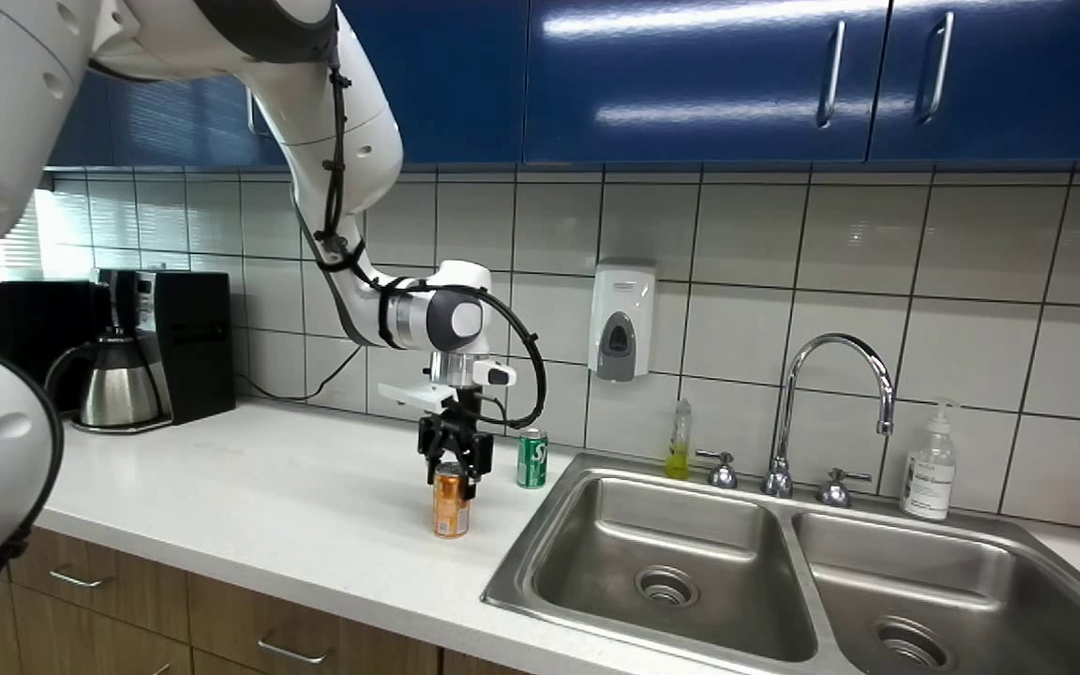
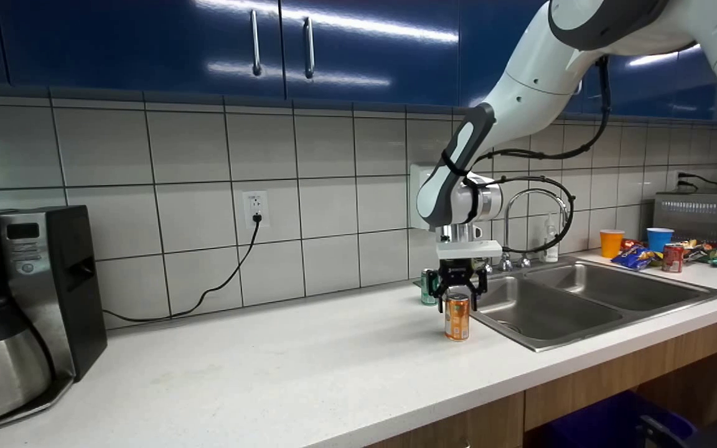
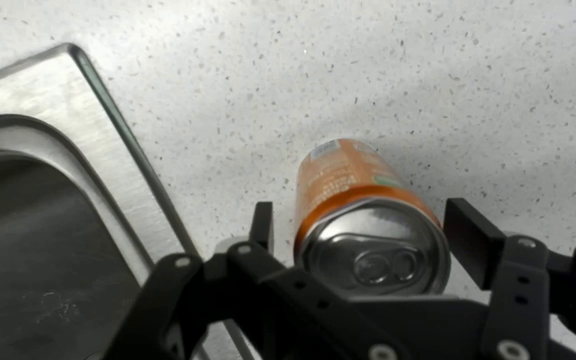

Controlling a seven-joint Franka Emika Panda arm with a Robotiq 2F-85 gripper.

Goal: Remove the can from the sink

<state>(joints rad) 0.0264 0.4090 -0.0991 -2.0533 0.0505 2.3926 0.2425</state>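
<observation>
The orange can [image 1: 451,511] stands upright on the white counter, just left of the sink [image 1: 540,534] in an exterior view. It also shows in an exterior view [image 2: 457,322] and in the wrist view [image 3: 338,175], with its silvery top toward the camera. My gripper [image 1: 452,480] points down over the can, with its fingers on both sides of the can's upper part. In the wrist view the gripper [image 3: 360,225] is open. A gap shows between the left finger and the can; the right finger is close to the can's rim, and I cannot tell if it touches.
A small green can [image 1: 532,459] stands behind the gripper near the sink corner. The chrome faucet [image 1: 788,412], a green soap bottle [image 1: 679,445] and a pump bottle [image 1: 931,473] line the sink's back. A coffee maker [image 1: 184,347] stands further along; cups and snack bags [image 2: 635,256] lie beyond the sink.
</observation>
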